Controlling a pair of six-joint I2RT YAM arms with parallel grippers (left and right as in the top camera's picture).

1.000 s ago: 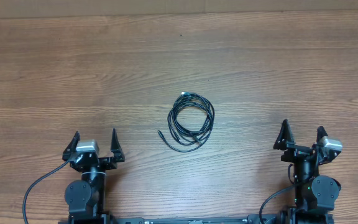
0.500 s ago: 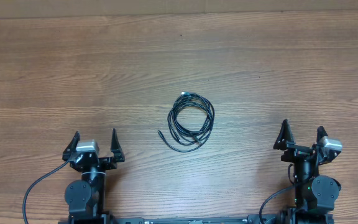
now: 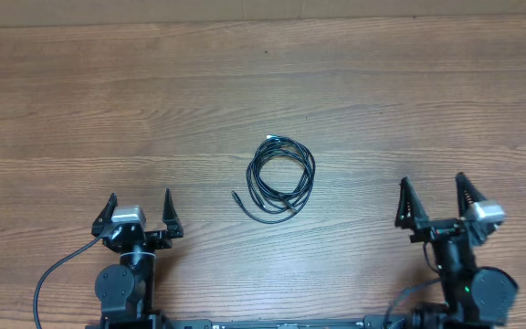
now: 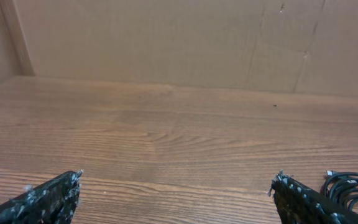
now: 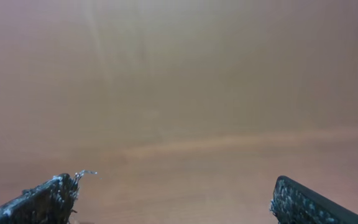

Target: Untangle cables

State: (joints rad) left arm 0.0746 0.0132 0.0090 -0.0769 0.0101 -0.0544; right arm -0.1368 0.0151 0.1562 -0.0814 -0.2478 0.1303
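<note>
Surface (image 3: 427, 91): brown wood grain, seen whole from overhead.
Cables (image 3: 281, 179): one coiled black bundle at the middle, slightly toward the near edge; one plug end trailing out on the left side.
Left hand (image 3: 140, 195): wide, empty; by the near edge, well apart from the bundle.
Right hand (image 3: 432, 180): wide, empty; near the near right corner, well apart from the bundle.

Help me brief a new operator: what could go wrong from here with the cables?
1. The cables lie in one tight coil; jaws closing on it may pinch several loops and tighten the tangle.
2. The right wrist view is blurred, so the right gripper may reach inaccurately.
</note>
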